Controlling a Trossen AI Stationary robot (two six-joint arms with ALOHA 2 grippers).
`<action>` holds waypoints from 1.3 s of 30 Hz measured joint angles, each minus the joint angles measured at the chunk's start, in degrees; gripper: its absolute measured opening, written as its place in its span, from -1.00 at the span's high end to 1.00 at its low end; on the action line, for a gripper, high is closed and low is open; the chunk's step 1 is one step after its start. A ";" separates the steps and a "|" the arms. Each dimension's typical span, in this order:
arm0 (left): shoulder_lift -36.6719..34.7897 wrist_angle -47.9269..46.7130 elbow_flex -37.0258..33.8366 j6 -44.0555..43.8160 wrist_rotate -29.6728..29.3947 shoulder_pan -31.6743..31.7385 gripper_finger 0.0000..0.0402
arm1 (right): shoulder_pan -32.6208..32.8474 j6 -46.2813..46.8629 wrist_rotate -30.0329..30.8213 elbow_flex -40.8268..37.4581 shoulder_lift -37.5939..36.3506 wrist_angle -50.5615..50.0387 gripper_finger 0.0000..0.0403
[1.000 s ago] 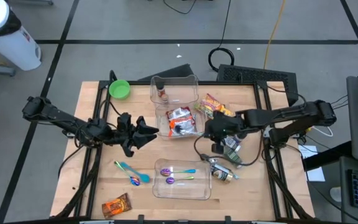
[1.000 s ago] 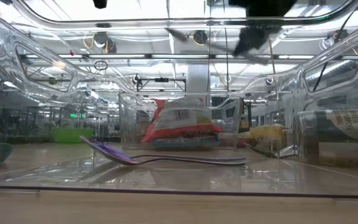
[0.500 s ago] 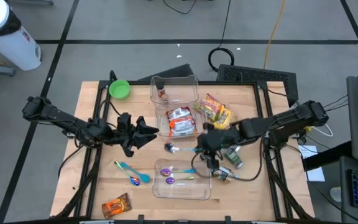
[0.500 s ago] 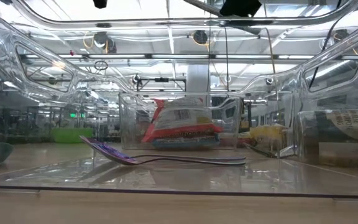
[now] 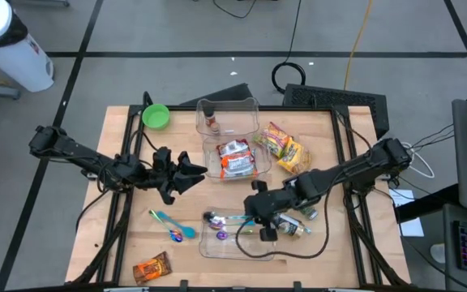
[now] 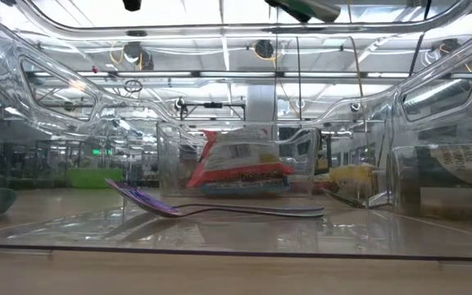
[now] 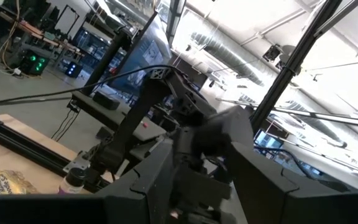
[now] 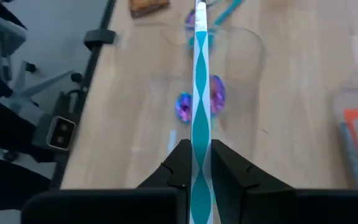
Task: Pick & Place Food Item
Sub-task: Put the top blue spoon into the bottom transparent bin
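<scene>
even overhead light is flooding the table (image 5: 128, 235); ceiling strip lights (image 6: 220, 75) are glaring through clear plastic; wrist views are blurring nearby parts

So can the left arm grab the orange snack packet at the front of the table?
Probably yes. The left tool hangs over bare table, holding nothing, and the orange snack packet lies alone near the front edge. Only the teal spoon and a shiny purple-headed one lie between, flat and low.
</scene>
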 joint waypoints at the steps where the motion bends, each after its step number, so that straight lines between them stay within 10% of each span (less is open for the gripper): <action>1: -0.01 -0.03 0.00 0.00 0.02 -0.02 0.19 | 0.19 -0.01 -0.07 0.70 0.90 0.03 0.88; 39: -0.02 -3.02 0.00 -3.58 2.55 -0.37 0.19 | -0.02 7.47 -3.12 4.42 14.61 -3.26 0.88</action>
